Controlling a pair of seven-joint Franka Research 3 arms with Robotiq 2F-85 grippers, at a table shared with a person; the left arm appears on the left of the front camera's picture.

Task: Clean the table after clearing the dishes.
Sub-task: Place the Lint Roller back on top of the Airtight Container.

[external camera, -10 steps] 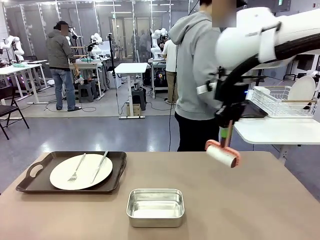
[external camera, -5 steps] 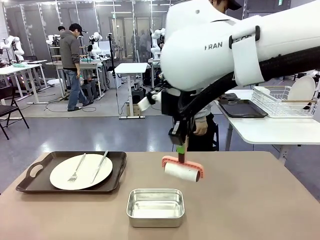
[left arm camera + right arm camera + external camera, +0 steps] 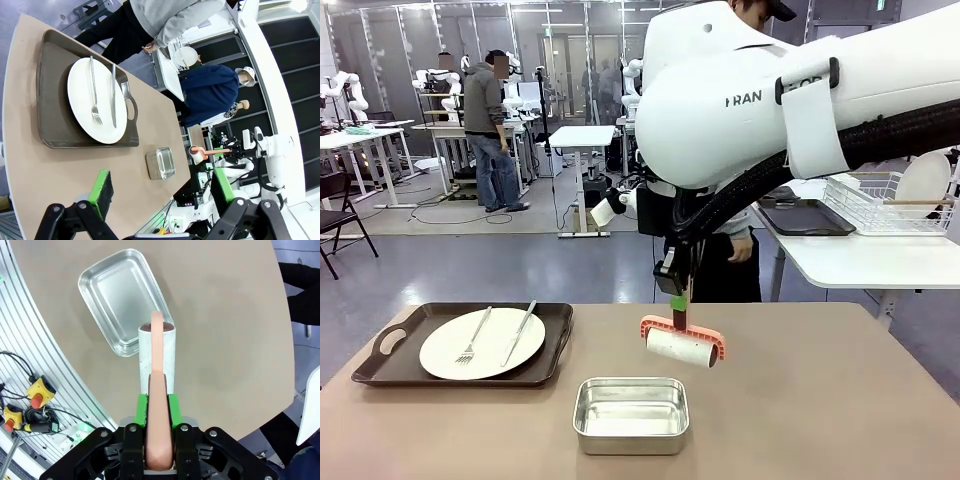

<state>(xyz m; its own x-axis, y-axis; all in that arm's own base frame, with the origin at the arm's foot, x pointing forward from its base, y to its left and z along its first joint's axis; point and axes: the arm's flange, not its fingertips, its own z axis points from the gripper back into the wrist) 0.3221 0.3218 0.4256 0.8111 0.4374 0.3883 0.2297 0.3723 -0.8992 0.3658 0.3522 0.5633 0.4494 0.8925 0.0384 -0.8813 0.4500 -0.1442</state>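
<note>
above the middle of the desk (image 3: 840, 400), the right jaws are closed tight on the pink handle (image 3: 159, 405) of a white roller (image 3: 682, 346), which hangs near a steel pan (image 3: 631, 414). on the desk's left side a plate (image 3: 445, 350) with a fork (image 3: 475, 338) and knife (image 3: 520, 333) sits on a brown tray (image 3: 425, 318). the left jaws are wide open, holding nothing.

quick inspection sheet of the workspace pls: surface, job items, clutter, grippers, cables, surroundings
surface: tan table, no spills seen
job's things: white plate with fork and knife on dark tray, not yet cleared
clutter: empty steel pan near the front edge
grippers: right gripper shut on pink lint roller, held by the pan; left gripper open
cables: cables with yellow stop buttons beside the table edge
surroundings: person in grey hoodie at the far side; dish rack on a white side table
</note>
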